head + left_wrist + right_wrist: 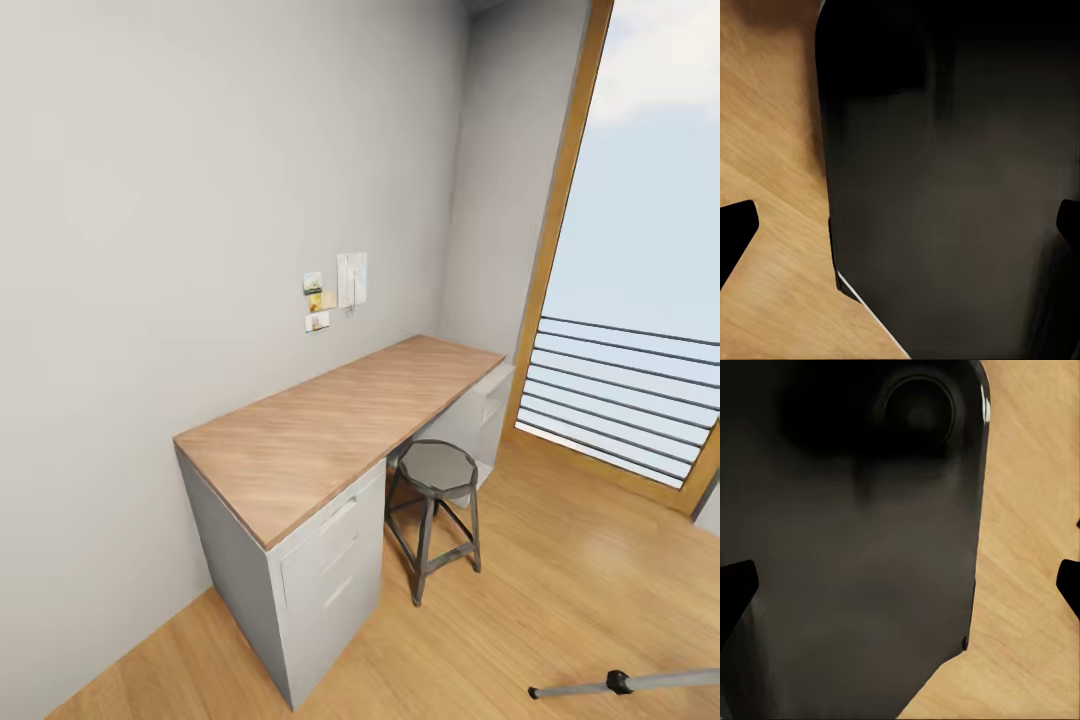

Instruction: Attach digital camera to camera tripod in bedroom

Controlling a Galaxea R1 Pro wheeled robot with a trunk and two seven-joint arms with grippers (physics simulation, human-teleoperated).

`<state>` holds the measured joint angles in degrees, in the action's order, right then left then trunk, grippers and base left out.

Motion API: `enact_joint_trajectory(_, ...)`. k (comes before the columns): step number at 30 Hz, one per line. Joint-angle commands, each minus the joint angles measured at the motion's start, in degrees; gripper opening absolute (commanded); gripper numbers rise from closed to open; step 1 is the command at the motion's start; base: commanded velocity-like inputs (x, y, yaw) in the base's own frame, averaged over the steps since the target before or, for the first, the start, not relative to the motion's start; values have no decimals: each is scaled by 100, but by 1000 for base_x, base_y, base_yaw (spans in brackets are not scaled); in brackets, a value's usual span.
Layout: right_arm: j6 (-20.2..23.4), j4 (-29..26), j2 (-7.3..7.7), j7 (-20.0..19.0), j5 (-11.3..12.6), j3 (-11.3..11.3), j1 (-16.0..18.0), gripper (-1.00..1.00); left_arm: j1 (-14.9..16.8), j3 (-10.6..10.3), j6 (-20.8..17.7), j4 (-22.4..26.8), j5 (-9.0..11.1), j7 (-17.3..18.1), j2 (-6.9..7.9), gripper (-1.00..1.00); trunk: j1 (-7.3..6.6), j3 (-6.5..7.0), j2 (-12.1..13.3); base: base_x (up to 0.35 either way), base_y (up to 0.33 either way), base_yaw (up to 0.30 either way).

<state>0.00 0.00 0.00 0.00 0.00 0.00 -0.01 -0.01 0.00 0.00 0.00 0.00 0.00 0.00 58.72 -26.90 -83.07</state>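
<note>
Nearest: silver telescopic tripod leg with black joint, near right on plank floor.
Tabletop: bare wood; camera unseen.
Grippers: both spread wide, holding nothing.
Progress: nothing attached yet.

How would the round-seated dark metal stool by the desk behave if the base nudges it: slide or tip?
The dark metal stool with a round seat looks rigid: thin legs joined by a low brace ring. Its legs splay outward, so a low push would probably slide it on the smooth light wood plank floor. A push at seat height could tip it, being tall and narrow.
</note>
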Motion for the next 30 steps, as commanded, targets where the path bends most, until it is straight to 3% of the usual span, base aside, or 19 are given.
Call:
enact_joint_trajectory(1, 0, 0, 0, 0, 0, 0, 1, 100, 1, 0, 0, 0, 0, 0, 0, 100, 0, -3, -1, 0, 0, 0)
enact_joint_trajectory(4, -9, 0, 9, -9, -55, -34, 10, 100, 10, -61, 9, 17, -96, 9, 6, 100, 0, -3, -1, 0, 0, 0)
enact_joint_trajectory(30, -22, 0, 18, 9, -53, -12, 10, 100, 10, -86, 34, 148, -88, 9, 43, 100, 0, -3, -1, 0, 0, 0)
